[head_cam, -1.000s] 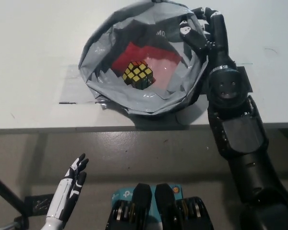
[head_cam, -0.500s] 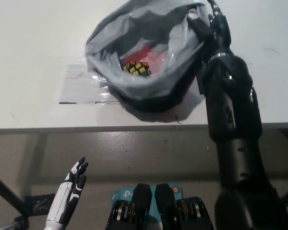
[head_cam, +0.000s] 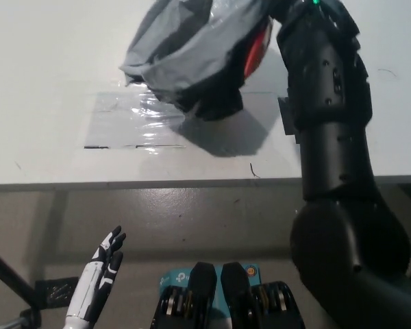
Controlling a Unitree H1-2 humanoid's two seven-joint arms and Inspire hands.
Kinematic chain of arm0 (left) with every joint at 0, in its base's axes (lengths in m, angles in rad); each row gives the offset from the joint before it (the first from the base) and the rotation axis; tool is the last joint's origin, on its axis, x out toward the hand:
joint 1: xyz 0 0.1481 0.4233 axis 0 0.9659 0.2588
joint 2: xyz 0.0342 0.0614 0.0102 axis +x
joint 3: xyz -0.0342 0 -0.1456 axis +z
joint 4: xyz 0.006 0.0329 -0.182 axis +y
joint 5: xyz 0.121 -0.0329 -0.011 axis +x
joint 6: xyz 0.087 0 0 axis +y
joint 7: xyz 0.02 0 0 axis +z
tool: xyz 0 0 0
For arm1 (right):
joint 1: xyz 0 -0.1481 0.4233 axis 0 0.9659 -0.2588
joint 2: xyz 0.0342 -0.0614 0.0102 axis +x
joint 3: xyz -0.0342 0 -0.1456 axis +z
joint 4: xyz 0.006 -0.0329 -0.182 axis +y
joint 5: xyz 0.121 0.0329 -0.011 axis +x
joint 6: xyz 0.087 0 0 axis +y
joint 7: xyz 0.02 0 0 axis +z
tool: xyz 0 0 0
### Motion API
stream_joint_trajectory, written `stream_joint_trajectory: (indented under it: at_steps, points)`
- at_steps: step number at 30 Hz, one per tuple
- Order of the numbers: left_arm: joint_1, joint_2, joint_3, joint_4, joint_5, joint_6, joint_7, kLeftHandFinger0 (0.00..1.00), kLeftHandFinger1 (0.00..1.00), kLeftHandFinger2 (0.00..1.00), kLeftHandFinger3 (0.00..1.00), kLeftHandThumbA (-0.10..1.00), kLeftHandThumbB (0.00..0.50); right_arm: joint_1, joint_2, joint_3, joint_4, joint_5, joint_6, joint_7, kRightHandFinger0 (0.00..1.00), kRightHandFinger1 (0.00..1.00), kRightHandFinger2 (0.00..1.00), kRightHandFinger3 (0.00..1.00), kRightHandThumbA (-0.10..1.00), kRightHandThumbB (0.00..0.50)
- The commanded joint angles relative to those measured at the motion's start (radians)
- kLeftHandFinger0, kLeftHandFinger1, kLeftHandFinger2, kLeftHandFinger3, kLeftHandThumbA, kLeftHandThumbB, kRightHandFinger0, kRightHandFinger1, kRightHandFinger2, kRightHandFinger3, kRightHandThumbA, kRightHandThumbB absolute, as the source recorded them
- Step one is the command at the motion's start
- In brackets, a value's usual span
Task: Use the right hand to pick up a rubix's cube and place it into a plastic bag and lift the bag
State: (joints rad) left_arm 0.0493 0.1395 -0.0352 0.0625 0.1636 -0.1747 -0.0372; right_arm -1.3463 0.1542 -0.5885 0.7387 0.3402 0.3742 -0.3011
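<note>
The grey plastic bag [head_cam: 185, 51] hangs above the white table [head_cam: 48, 82], tilted, and casts a dark shadow under it. A red patch [head_cam: 255, 48] shows at its right side. The Rubik's cube is hidden from this angle. My black right arm [head_cam: 329, 110] rises steeply at the right. Its hand [head_cam: 296, 12] is at the picture's top edge, mostly hidden by the wrist, shut on the bag's rim. My white left hand [head_cam: 99, 274] rests low at the lower left, below the table's edge, open with fingers apart.
A clear plastic sheet [head_cam: 133, 123] lies flat on the table under the lifted bag. The table's front edge [head_cam: 123, 184] runs across the middle of the picture, with grey floor [head_cam: 212, 219] below it.
The right arm has gone up and lifted the bag off the table. The bag's mouth has drawn together and tipped away, so the cube no longer shows. The left hand stayed put.
</note>
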Motion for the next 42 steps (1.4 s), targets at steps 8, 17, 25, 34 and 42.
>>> stream_joint_trajectory:
  at_steps: [8,17,25,34,42]
  points:
    - [0.011,0.001,0.014,-0.049,-0.016,0.002,0.007,1.0,1.0,1.0,1.0,1.0,0.134,-0.459,-0.036,-0.059,0.12,0.171,-0.074,-0.021,0.0,0.21,0.75,1.0,-0.1,0.051]
    - [0.026,0.003,0.005,-0.04,0.004,-0.011,0.012,1.0,1.0,1.0,1.0,1.0,0.135,-0.388,-0.019,-0.029,0.154,0.142,-0.123,0.032,0.0,0.23,0.76,1.0,-0.1,0.049]
    - [0.03,0.005,0.004,-0.031,0.002,-0.026,0.01,1.0,1.0,1.0,1.0,1.0,0.123,-0.285,-0.019,-0.006,0.27,0.126,-0.213,0.055,0.0,0.27,0.78,0.77,-0.1,0.043]
    - [0.043,0.004,-0.005,-0.048,0.016,-0.007,0.007,1.0,1.0,1.0,1.0,1.0,0.127,-0.162,-0.019,0.021,0.469,0.121,-0.325,0.078,0.0,0.19,0.71,0.85,-0.1,0.081]
    - [0.032,0.005,-0.008,-0.052,0.033,-0.006,0.01,1.0,1.0,1.0,1.0,1.0,0.125,-0.127,-0.018,0.067,0.558,0.097,-0.389,0.11,0.0,0.2,0.83,1.0,-0.1,0.083]
